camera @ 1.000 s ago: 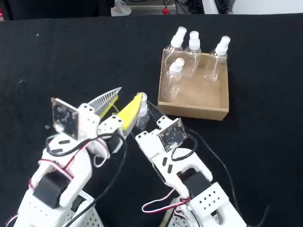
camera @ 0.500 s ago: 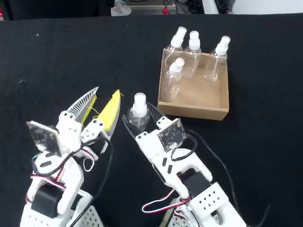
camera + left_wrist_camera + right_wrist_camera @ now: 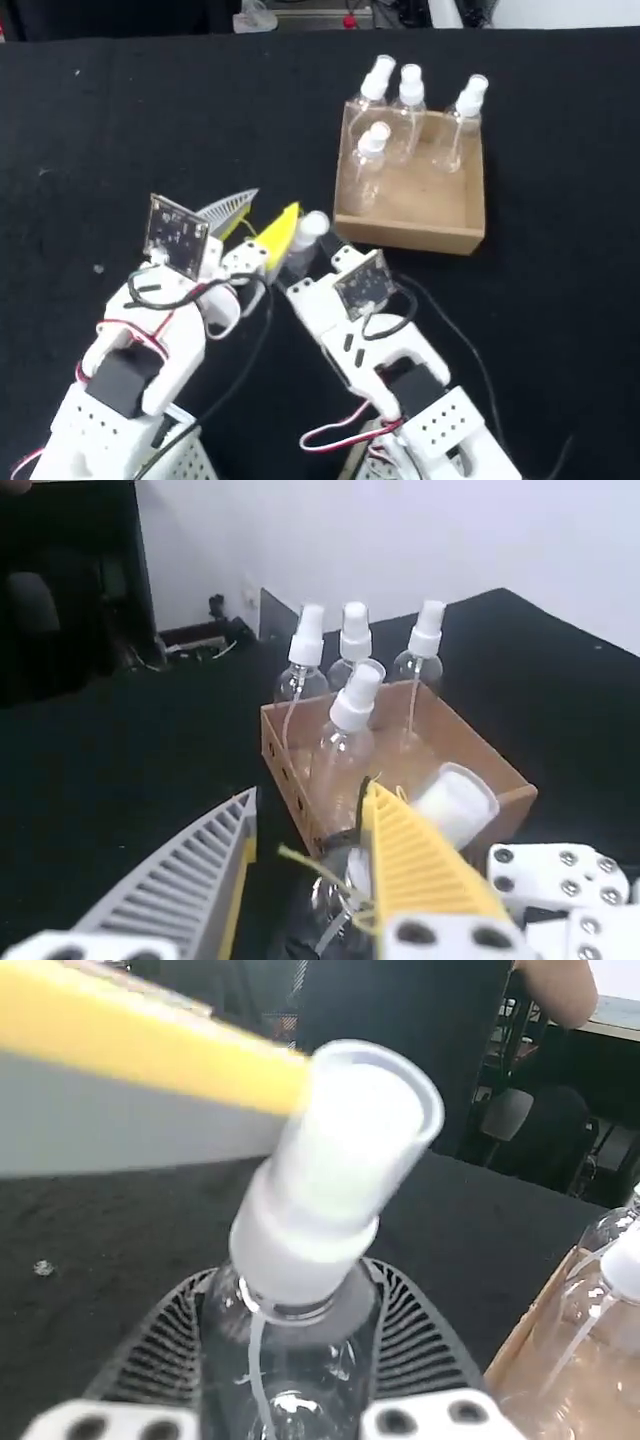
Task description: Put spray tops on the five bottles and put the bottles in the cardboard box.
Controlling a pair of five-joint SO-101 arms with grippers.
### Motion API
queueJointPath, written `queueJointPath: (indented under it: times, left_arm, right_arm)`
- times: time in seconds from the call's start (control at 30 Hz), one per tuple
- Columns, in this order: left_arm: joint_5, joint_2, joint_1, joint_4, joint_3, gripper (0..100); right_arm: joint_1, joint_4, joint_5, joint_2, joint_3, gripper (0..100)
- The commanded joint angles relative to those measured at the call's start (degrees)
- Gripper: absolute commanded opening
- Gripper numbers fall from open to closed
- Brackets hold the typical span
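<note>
The clear plastic bottle (image 3: 298, 256) sits near the cardboard box (image 3: 410, 238) over the black worktop (image 3: 150, 120), long axis tilted, white cylindrical spray top (image 3: 312, 224) leaning boxward. The right gripper (image 3: 297, 250) clamps its black ribbed fingers (image 3: 150, 1340) round the body. The left gripper (image 3: 272, 202) is partly open, its yellow finger (image 3: 272, 232) touching the top
</note>
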Motion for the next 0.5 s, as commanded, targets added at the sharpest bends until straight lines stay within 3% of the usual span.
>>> queueJointPath:
  times: [0.0, 0.27, 0.47]
  left_arm:
    - [-0.8, -2.2, 0.7, 3.3, -5.0, 17]
    - [-0.7, -15.0, -7.7, 6.8, -1.6, 17]
    - [-0.3, -21.3, -13.0, 4.4, 9.6, 17]
  right_arm:
    - [0.5, -1.5, 0.0, 0.1, -0.5, 1.1]
    - [0.8, -1.5, 0.0, 0.1, -0.6, 1.1]
    - [2.5, 0.5, -0.3, 0.1, -1.3, 1.1]
